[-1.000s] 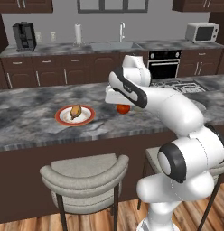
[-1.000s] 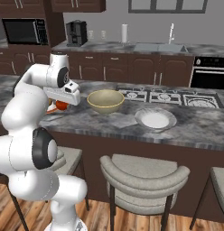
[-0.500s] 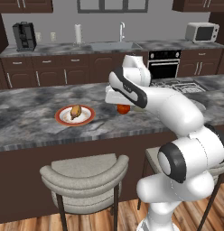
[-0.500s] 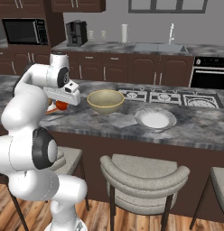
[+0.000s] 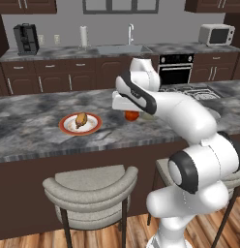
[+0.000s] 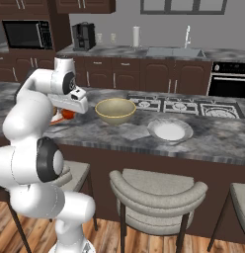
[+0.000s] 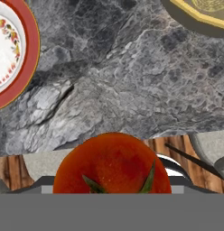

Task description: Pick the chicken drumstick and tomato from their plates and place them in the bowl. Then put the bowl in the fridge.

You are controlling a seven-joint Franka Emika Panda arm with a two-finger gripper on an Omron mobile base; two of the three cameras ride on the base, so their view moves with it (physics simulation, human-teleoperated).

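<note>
My gripper (image 5: 130, 111) hangs just above the island counter, shut on the tomato (image 5: 132, 116), a glossy red-orange ball. In the hand view the tomato (image 7: 112, 163) sits close between the jaws and covers the fingertips. The chicken drumstick (image 5: 82, 119) lies on the red-rimmed plate (image 5: 95, 127), to the left of the gripper. The tan bowl (image 6: 115, 109) stands on the counter just right of the gripper (image 6: 70, 112), and the white-grey plate (image 6: 170, 130) lies bare to the right of the bowl. The hand view catches the red rim of the plate (image 7: 24, 67) and the bowl's edge (image 7: 199, 12). The fridge is out of view.
Grey padded stools (image 5: 90, 186) (image 6: 156, 190) stand along the island's near side. A cooktop (image 6: 186, 106) lies behind the bowl. The back counter holds a sink (image 5: 122, 49), a coffee machine (image 5: 25, 38) and a microwave (image 5: 216, 35).
</note>
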